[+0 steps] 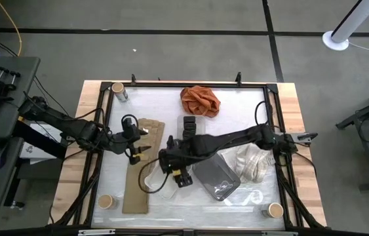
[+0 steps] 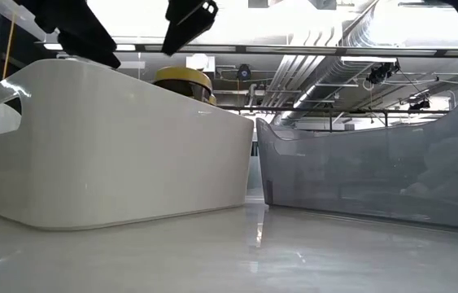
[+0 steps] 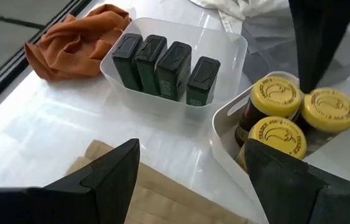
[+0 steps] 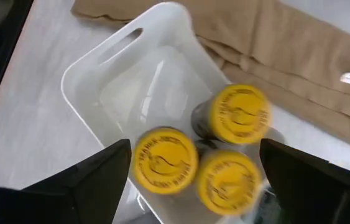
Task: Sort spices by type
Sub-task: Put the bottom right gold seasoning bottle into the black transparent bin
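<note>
Three yellow-lidded jars (image 4: 215, 152) stand upright, close together, in a white handled tray (image 4: 94, 74) near the table's middle (image 1: 161, 182). My right gripper (image 4: 193, 149) hangs open above them, a finger to either side, touching none. Several black boxes (image 3: 162, 62) stand on edge in a second white tray (image 3: 224, 50). Tan-lidded jars stand at the far left corner (image 1: 117, 88), the near left corner (image 1: 105, 201) and the near right corner (image 1: 275, 210). My left gripper (image 3: 190, 162) is open over tan brown paper (image 3: 162, 202), left of the trays.
An orange cloth (image 1: 200, 99) lies at the far edge beside the tray of black boxes. A grey tray (image 1: 217, 177) sits right of the white one, with white cloth (image 1: 250, 160) beyond it. The tan paper (image 1: 141, 164) lies left of centre. A black frame (image 1: 191, 83) rims the table.
</note>
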Controlling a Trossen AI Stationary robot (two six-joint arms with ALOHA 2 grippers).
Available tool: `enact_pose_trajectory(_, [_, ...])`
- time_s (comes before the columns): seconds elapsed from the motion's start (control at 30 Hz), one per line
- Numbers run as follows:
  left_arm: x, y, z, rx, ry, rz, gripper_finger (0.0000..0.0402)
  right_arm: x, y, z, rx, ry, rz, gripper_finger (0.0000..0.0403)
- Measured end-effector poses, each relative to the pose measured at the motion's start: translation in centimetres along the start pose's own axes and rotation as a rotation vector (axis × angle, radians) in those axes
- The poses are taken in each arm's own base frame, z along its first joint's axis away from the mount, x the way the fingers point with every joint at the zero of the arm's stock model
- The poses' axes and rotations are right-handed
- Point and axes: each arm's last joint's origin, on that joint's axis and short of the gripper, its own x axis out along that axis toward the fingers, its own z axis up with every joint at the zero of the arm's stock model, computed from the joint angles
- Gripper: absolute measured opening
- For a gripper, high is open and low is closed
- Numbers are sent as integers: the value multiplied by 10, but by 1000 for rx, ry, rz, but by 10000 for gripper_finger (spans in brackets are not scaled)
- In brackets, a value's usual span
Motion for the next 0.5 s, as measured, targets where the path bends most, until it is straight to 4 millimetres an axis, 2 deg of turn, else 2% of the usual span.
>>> enact_pose_trajectory(0.2, [0, 0, 1, -92, -12, 8, 274, -28, -32, -7, 88, -6, -67, 353])
enact_pose_trajectory(0.5, [3, 3, 13, -178, -128, 51, 274, -56, -83, -33, 195, 103, -89, 353])
